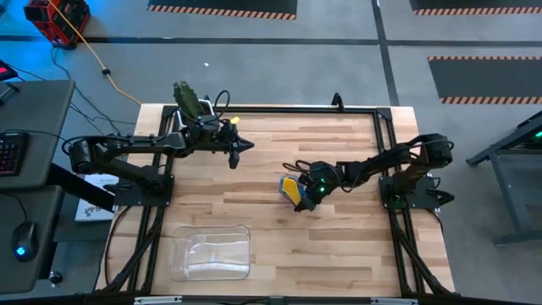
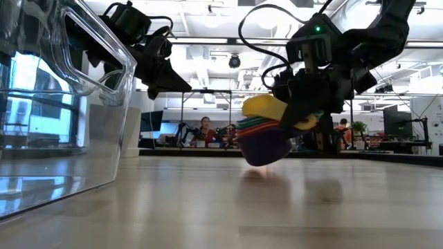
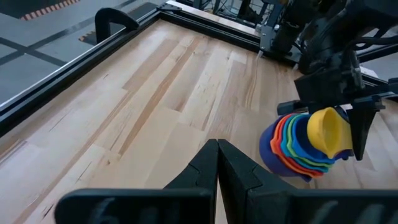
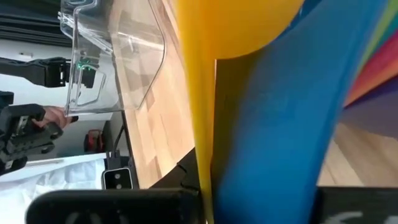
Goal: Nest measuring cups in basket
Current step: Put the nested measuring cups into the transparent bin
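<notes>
One nested stack of small plastic measuring cups (image 1: 292, 191), yellow innermost and purple outermost, sits pinched by its handles in the right gripper (image 1: 302, 202), well apart from the clear rectangular plastic basket (image 1: 210, 252). We see the stack tilted just above the wooden table (image 1: 254, 169). The left gripper (image 1: 246, 145) hangs closed and empty, farther from the basket.

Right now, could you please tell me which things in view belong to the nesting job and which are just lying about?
Job:
- nested stack of coloured plastic measuring cups, held in the right gripper
- clear plastic basket

Lying about:
- green cactus at the table's far edge
- white papers beside the table
</notes>
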